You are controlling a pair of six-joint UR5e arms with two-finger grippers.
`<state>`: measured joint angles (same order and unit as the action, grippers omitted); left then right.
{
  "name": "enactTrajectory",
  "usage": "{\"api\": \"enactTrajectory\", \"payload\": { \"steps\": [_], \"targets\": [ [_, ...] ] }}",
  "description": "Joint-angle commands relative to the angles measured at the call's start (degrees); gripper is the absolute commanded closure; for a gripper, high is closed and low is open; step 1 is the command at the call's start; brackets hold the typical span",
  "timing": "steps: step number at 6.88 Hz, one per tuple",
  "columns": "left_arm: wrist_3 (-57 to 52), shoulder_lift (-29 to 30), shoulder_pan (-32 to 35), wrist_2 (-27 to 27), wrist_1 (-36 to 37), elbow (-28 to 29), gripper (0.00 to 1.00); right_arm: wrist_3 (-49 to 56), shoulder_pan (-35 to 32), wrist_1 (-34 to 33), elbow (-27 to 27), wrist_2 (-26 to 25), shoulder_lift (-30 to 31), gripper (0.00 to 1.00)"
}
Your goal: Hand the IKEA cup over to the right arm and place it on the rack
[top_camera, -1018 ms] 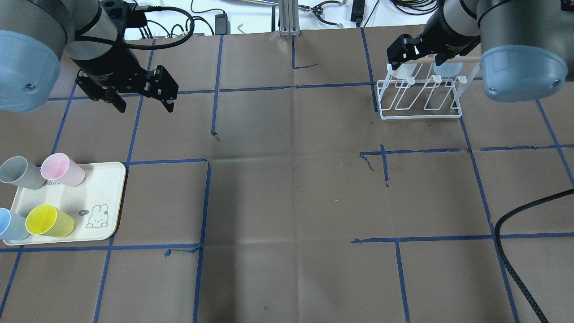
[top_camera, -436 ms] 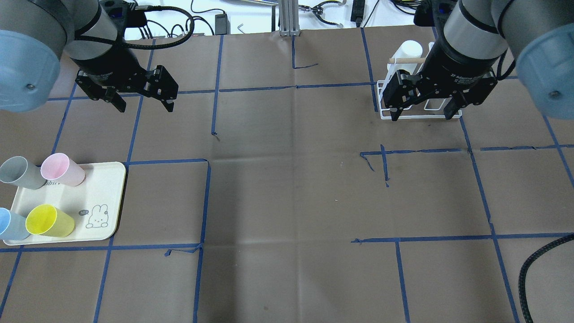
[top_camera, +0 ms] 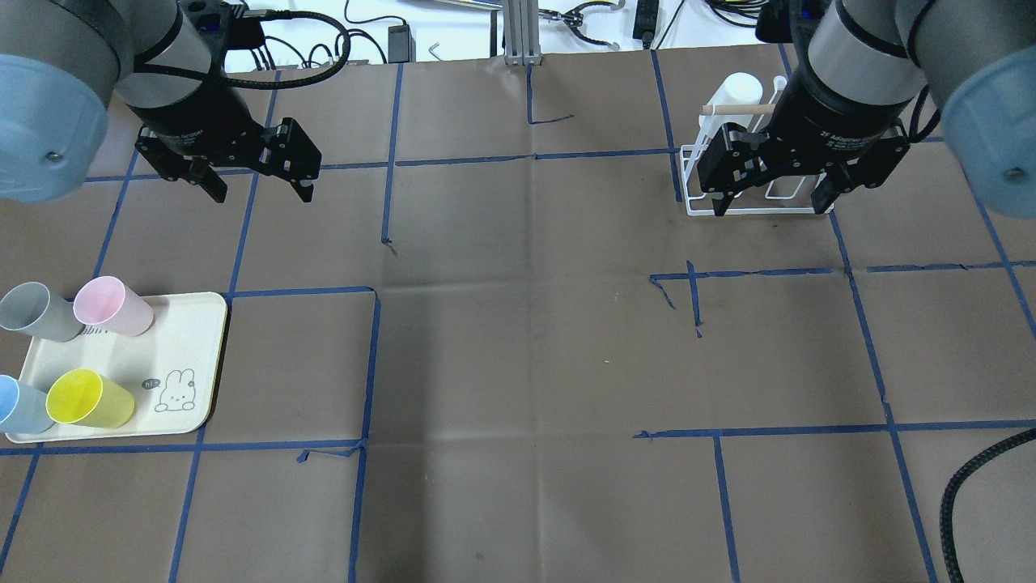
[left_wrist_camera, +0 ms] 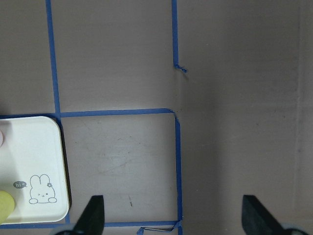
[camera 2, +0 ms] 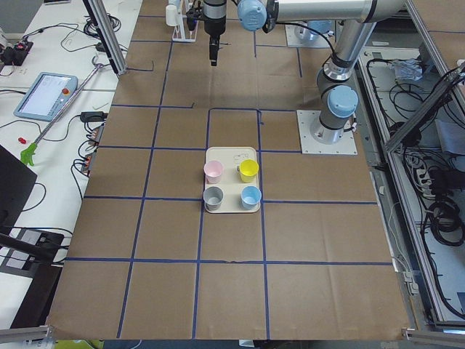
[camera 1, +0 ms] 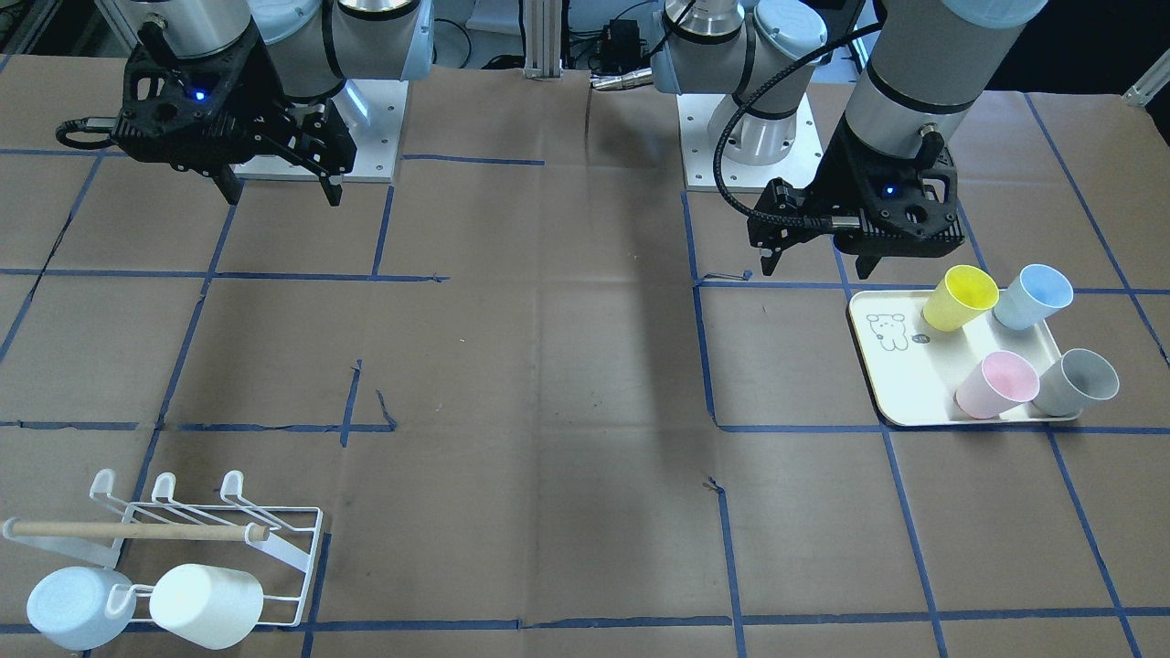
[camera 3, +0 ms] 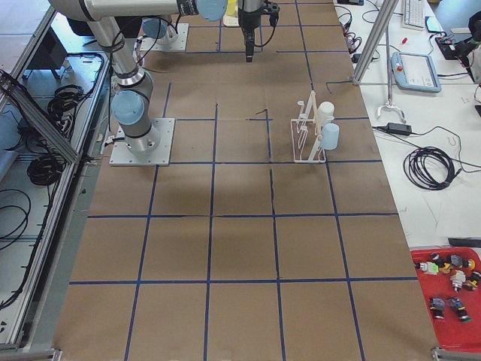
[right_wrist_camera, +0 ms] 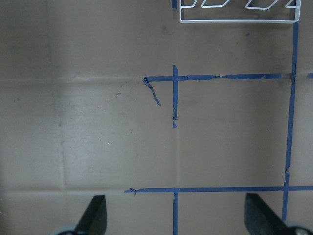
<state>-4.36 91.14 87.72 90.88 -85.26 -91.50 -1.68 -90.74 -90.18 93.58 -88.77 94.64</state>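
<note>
Your right gripper (top_camera: 769, 206) has backed off the rack (top_camera: 685, 180) toward 6 o'clock, jaws wide and empty. The four cups (top_camera: 113, 306) stand upright on the tray (top_camera: 190, 340), at 7 o'clock from the left gripper (top_camera: 261, 193), which is unmoved, equally wide and empty, and much the nearer arm.

Robotics lab: taped table (top_camera: 518, 364), teach pendant (camera 2: 45, 96)

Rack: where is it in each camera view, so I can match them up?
Exterior front-facing: rack at bottom left.
Overhead exterior: top right.
Exterior left: top edge, left of centre, small.
Exterior right: right of centre.
Left wrist-mounted: not in view.
Right wrist-mounted: top edge, only the base wire.
Shared landmark: the white cup hung on it.
</note>
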Motion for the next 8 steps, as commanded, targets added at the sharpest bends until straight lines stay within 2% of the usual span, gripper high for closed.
{"api": "enactTrajectory", "payload": {
  "steps": [1, 8],
  "targets": [
    [0.0, 0.0, 0.0, 0.0, 0.0, -0.1, 0.00, -0.2, 0.0, 0.1, -0.2, -0.3, -1.2, 0.00],
    [-0.1, 0.0, 0.0, 0.0, 0.0, 0.0, 0.00, 0.5, 0.0, 0.5, -0.1, -0.3, -1.3, 0.00]
  ]
}}
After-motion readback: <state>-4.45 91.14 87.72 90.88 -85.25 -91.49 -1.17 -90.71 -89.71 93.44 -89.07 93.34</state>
